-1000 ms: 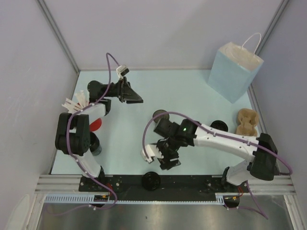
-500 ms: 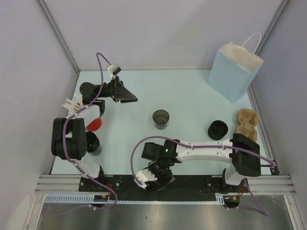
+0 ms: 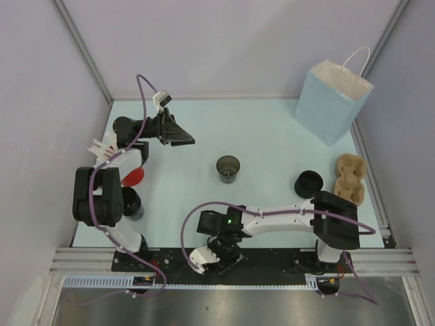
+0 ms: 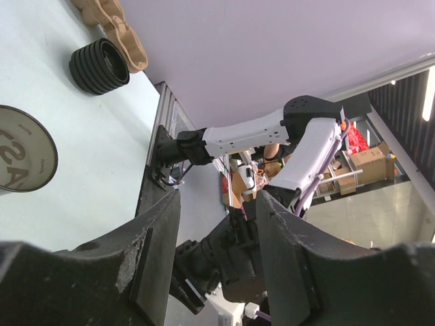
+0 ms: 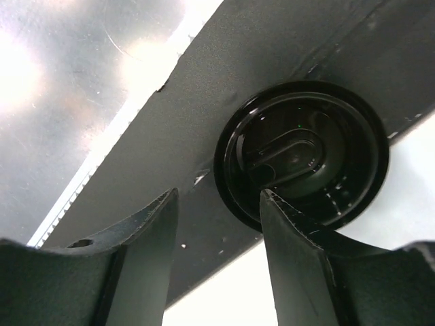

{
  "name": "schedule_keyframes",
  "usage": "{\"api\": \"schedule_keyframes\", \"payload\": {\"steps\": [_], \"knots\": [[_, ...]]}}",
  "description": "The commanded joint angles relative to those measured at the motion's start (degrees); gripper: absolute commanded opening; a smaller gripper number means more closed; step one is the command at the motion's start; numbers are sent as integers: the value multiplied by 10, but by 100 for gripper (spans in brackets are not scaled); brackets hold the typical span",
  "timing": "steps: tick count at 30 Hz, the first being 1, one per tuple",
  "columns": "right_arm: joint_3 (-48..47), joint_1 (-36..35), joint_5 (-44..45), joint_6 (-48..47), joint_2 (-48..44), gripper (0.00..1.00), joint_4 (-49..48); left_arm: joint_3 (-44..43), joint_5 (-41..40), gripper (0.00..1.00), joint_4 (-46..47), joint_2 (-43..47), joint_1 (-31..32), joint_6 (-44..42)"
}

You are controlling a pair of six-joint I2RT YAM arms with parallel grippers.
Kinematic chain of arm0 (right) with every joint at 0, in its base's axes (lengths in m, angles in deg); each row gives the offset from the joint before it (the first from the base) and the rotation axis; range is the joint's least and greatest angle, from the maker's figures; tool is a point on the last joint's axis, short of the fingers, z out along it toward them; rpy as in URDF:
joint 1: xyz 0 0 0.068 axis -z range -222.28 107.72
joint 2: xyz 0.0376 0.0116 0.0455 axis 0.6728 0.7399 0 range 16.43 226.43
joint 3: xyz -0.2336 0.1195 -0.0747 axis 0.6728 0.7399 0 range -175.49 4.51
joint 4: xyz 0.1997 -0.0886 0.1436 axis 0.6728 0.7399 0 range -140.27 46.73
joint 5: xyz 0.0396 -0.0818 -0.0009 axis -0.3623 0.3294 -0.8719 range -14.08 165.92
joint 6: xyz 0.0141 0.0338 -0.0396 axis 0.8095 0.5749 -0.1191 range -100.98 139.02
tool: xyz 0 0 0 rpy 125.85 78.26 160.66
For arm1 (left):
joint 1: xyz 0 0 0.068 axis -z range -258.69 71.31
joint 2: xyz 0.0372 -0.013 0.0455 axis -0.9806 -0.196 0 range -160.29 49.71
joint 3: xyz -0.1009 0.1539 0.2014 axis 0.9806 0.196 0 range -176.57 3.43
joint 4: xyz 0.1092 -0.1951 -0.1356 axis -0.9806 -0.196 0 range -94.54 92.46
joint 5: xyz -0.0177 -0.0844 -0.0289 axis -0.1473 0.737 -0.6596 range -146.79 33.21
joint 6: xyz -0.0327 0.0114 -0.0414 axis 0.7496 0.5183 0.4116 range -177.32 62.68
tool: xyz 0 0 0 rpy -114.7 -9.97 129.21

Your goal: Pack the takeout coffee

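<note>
The right hand (image 5: 217, 198) is seen half open, nothing gripped, over the black strip (image 5: 285, 47) at the near edge of the bench (image 3: 272, 129). The black sip lid (image 5: 302, 153) is laid flat just past its fingers, its oblong slot slanted. From above, the lid is hidden by that hand. The black takeout cup (image 3: 308, 183) is stood upright well apart, just beside the pulp carrier (image 3: 349, 178). The left hand (image 4: 217, 198) is raised, part open and empty.

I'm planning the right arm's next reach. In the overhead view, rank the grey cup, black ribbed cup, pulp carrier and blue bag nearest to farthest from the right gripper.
From the right gripper:
1. grey cup, table centre.
2. black ribbed cup, right of centre.
3. pulp carrier, right edge.
4. blue bag, far right corner.
</note>
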Motion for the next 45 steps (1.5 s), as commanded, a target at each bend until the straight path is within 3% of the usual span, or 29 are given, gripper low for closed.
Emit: {"api": "schedule_keyframes", "payload": {"steps": [1, 6, 10, 14, 24, 27, 35, 42, 45], "knots": [[7, -9, 10, 14, 13, 55, -25, -6, 119, 54, 252, 14, -2, 3], [9, -18, 34, 24, 24, 49, -46, -5, 120, 54, 252, 16, -2, 2], [10, -20, 51, 31, 31, 38, -60, -4, 120, 53, 252, 13, -2, 1], [10, -18, 62, 39, 26, 14, -68, -4, 120, 53, 252, 12, -2, 0], [-3, 30, 48, 35, -30, 7, -43, -8, 119, 52, 252, 12, 0, -1], [-43, 65, 5, 28, -60, 6, 11, -16, 120, 50, 252, 15, 3, 0], [-251, 246, -196, -11, -100, 6, 212, -88, 127, 50, 251, 26, 28, 23], [-325, 334, -348, -44, -77, 6, 317, -210, 129, 51, 250, 12, 74, 55], [-341, 360, -385, -65, -66, 6, 354, -302, 130, 52, 249, -4, 96, 75]]}}
